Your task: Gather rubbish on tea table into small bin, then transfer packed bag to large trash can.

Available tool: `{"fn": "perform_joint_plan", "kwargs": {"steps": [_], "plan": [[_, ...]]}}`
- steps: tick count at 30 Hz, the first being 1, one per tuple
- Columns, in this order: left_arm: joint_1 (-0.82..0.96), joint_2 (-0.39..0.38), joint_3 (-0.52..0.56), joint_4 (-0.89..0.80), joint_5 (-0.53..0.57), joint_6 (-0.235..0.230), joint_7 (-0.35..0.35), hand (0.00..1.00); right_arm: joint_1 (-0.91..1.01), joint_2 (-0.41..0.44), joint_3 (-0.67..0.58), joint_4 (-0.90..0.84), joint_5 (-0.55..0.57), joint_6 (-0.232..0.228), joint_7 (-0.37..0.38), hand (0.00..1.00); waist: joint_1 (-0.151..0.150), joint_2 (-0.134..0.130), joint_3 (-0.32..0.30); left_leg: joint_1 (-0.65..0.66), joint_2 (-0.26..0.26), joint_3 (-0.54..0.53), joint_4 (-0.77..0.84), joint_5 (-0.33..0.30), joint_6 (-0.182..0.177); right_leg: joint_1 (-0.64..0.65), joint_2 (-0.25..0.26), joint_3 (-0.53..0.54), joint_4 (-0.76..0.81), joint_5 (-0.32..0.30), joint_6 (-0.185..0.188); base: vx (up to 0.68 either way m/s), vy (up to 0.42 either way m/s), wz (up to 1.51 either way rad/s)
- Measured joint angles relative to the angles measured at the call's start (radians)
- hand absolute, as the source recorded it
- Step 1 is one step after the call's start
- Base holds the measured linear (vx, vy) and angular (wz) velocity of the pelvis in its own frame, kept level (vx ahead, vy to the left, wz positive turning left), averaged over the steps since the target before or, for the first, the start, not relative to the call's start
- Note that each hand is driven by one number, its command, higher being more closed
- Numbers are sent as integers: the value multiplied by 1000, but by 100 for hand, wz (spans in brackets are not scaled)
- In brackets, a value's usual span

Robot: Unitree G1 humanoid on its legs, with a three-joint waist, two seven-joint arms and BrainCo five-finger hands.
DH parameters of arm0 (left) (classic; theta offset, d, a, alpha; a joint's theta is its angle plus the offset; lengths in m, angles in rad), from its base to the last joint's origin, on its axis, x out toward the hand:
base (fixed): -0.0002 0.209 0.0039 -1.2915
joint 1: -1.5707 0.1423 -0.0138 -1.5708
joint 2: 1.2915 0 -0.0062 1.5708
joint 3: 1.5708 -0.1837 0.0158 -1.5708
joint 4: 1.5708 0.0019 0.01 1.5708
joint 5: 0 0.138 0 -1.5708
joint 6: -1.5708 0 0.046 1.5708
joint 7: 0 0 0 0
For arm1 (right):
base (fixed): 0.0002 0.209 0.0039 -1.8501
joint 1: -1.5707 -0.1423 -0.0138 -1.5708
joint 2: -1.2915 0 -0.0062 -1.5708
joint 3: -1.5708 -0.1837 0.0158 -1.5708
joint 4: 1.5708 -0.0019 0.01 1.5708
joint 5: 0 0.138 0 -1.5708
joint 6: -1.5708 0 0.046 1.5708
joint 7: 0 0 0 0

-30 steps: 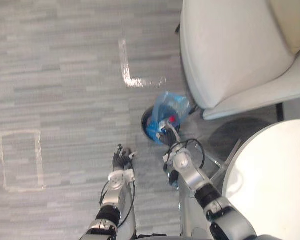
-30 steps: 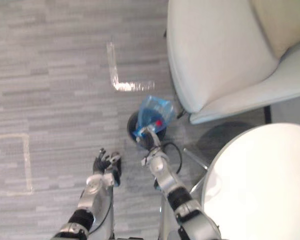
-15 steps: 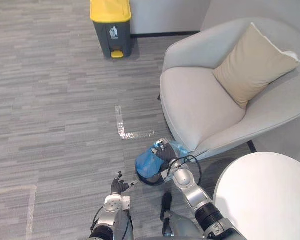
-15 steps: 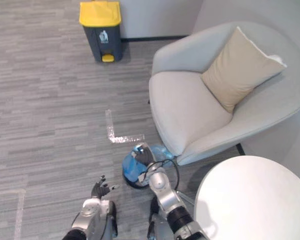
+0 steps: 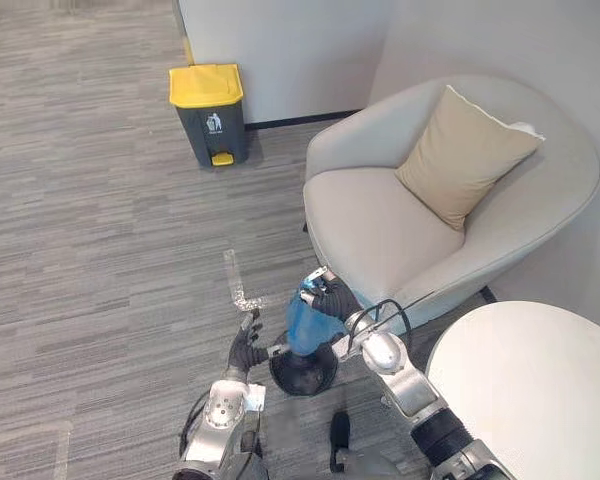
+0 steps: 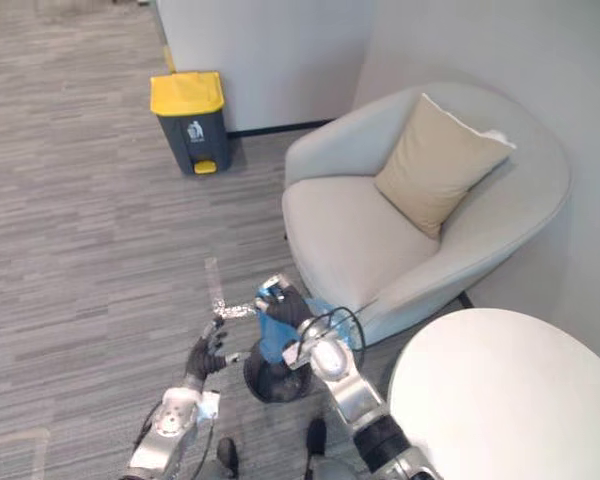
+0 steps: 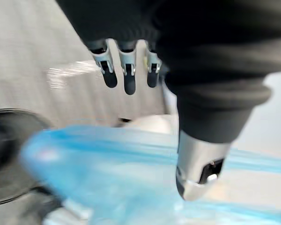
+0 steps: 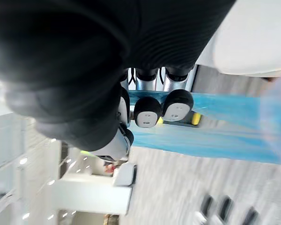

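right hand (image 8: 147,111) curled, gripping blue bag (image 8: 210,140) — grey floor (image 8: 178,192) beyond

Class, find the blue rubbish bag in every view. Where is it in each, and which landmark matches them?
Left eye view: blue bag, lower centre, over the small black bin.
Right eye view: lower centre, beside the armchair.
Left wrist view: spread past the left robot hand.
Right wrist view: a band pinched by curled fingers.
Shared landmark: the right robot hand gripping its top.
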Motion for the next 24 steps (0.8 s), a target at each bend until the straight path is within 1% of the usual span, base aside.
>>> {"fn": "perform_joint_plan", "kwargs": {"steps": [2,3,4,7,9,14,15,16,17,19,21,22,24], "plan": [[-6,26,-4,-38,25,-6,0,0,-18,-18,8,0,22,0,10,100,-3,2,-10,1,-1,1,-4,7,-2,0,1,4,-5,4,-3,36,1,-10],[-11,49,-4,-70,55,-13,-1,0,-37,-38,9,0,37,0,17,100,-7,5,-16,5,-2,4,-9,10,2,0,2,7,-6,13,-9,41,2,-11],[-20,72,-6,-96,81,-22,0,0,-58,-62,10,-1,61,0,21,100,-8,6,-16,14,-4,8,-14,11,3,4,3,12,-7,15,-7,50,6,-10],[-57,107,-24,-102,105,-35,0,0,-83,-106,10,-26,73,0,30,100,-9,5,-19,21,-6,8,-15,10,4,17,3,17,-17,20,-2,13,3,-2],[-80,118,-32,-103,105,-36,-2,0,-111,-121,9,-35,104,0,32,100,-17,5,-19,21,-8,9,-15,8,7,17,3,25,-18,23,2,0,0,0],[-105,120,-67,-102,101,-36,-21,0,-139,-130,10,-36,139,0,36,100,-25,6,-21,22,-9,10,-15,6,9,17,2,44,-18,24,4,-9,0,-2],[-128,110,-130,-33,96,-35,-64,0,-191,-135,10,-49,208,1,36,100,-40,19,-31,28,-8,19,-16,5,10,16,5,57,-18,27,2,-53,1,-20],[-129,107,-136,-17,97,-35,-68,0,-195,-137,10,-77,231,0,36,100,-40,21,-33,32,-7,26,-18,2,13,16,5,65,-18,28,1,-60,0,-24],[-129,101,-138,-4,103,-34,-69,0,-204,-137,11,-99,257,0,37,100,-42,22,-34,32,-6,31,-18,1,13,14,6,70,-18,28,1,-20,3,-15],[-134,93,-142,9,104,-34,-69,0,-224,-137,11,-108,261,-2,36,100,-48,22,-34,34,-6,31,-19,2,13,13,7,73,-18,29,0,-18,-2,-6],[-162,78,-148,54,106,-34,-68,0,-249,-132,21,-110,267,-2,36,100,-48,22,-35,35,-6,32,-23,4,13,13,8,74,-18,29,0,0,0,0],[-183,63,-147,91,137,-28,-54,0,-261,-126,39,-117,309,-2,37,100,-47,22,-36,42,-8,33,-35,12,4,13,8,74,-19,29,0,0,0,0],[-203,42,-147,126,176,-13,-31,0,-268,-102,60,-148,344,-2,38,100,-47,20,-37,48,-8,34,-49,22,4,13,10,74,-20,28,0,0,0,0]]}}
